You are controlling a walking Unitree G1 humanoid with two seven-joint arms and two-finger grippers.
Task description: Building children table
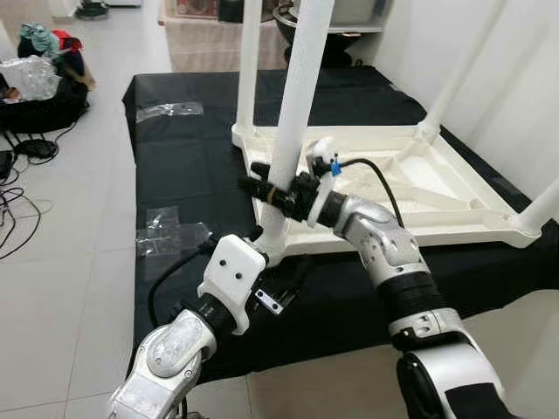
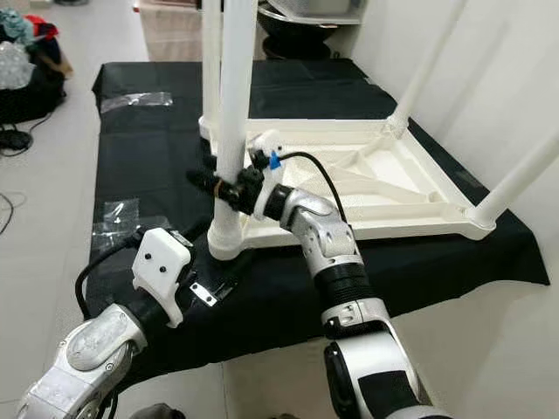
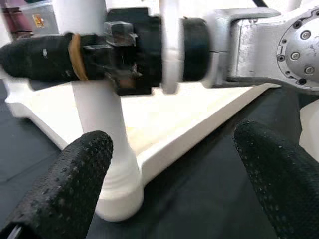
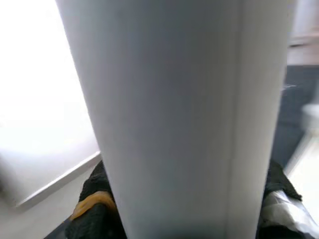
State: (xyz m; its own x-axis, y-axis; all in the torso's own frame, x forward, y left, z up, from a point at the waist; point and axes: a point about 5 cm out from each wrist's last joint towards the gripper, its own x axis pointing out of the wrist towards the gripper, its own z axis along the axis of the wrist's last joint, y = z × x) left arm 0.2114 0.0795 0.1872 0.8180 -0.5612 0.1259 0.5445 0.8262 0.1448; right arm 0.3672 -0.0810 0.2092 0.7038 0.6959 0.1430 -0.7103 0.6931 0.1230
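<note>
Near left table [image 1: 454,188] corner: my right gripper [image 1: 272,194] clamped on leg [image 1: 293,113]; left gripper [image 3: 169,174] below, jaws apart, empty.

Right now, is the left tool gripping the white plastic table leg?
No, the left tool is open short of the white plastic table leg, its black fingers spread apart.

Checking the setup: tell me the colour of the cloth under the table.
Black cloth, clearest in the left eye view.

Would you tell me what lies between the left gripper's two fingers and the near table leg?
Only bare black cloth. In the left wrist view the open left gripper faces the near leg, which the right gripper clasps higher up.
</note>
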